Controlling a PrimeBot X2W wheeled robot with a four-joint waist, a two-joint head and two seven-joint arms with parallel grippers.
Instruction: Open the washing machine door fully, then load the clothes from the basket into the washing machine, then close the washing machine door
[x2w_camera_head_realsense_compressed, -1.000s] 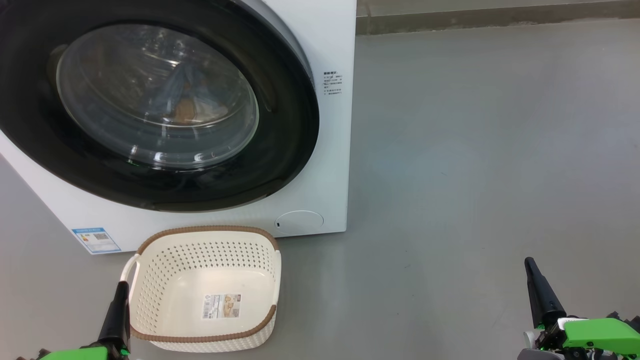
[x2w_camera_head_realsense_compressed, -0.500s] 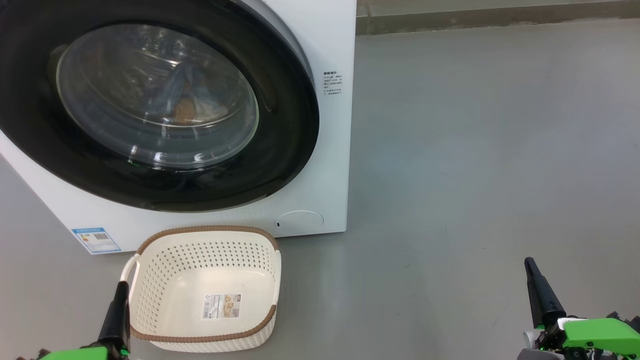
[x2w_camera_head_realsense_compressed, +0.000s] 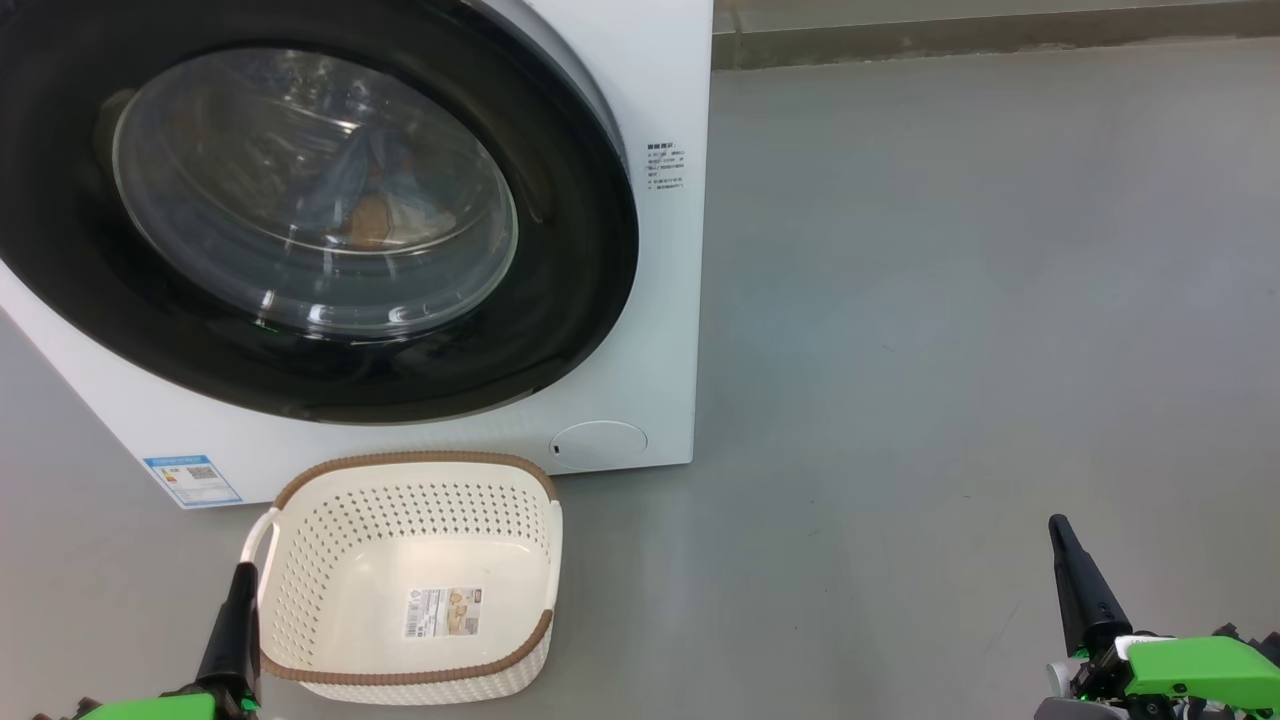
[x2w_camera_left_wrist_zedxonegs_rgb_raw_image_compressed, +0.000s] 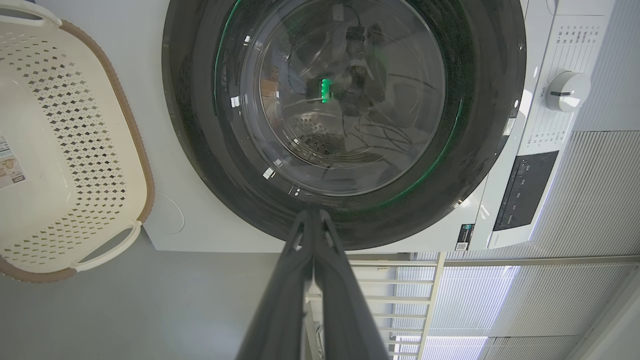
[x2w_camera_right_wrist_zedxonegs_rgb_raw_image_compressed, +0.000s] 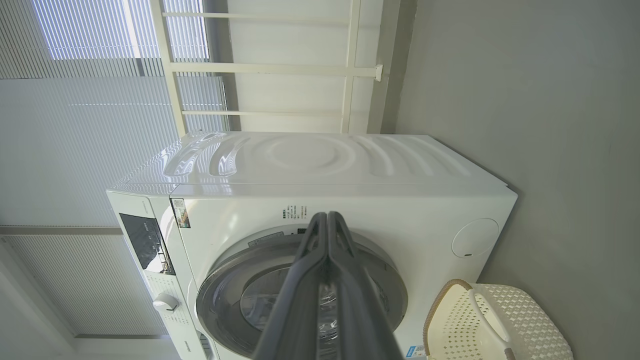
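The white washing machine (x2w_camera_head_realsense_compressed: 640, 80) fills the upper left of the head view, its black-rimmed round door (x2w_camera_head_realsense_compressed: 580, 260) lying flat against the front, shut. Behind the glass window, blue and orange-brown clothes (x2w_camera_head_realsense_compressed: 375, 205) lie inside the drum. The cream basket (x2w_camera_head_realsense_compressed: 300, 600) with its brown rim stands on the floor in front of the machine, with nothing in it but the bottom label. My left gripper (x2w_camera_head_realsense_compressed: 242, 580) is shut, low at the basket's left side. My right gripper (x2w_camera_head_realsense_compressed: 1060, 535) is shut, far to the right above bare floor. The door (x2w_camera_left_wrist_zedxonegs_rgb_raw_image_compressed: 490, 150) and basket (x2w_camera_left_wrist_zedxonegs_rgb_raw_image_compressed: 75, 125) show in the left wrist view.
Grey floor (x2w_camera_head_realsense_compressed: 950, 300) stretches to the right of the machine up to a wall base (x2w_camera_head_realsense_compressed: 1000, 35). The right wrist view shows the machine (x2w_camera_right_wrist_zedxonegs_rgb_raw_image_compressed: 350, 165), the basket (x2w_camera_right_wrist_zedxonegs_rgb_raw_image_compressed: 520, 325), a white frame (x2w_camera_right_wrist_zedxonegs_rgb_raw_image_compressed: 280, 67) and ribbed window blinds (x2w_camera_right_wrist_zedxonegs_rgb_raw_image_compressed: 90, 150) behind.
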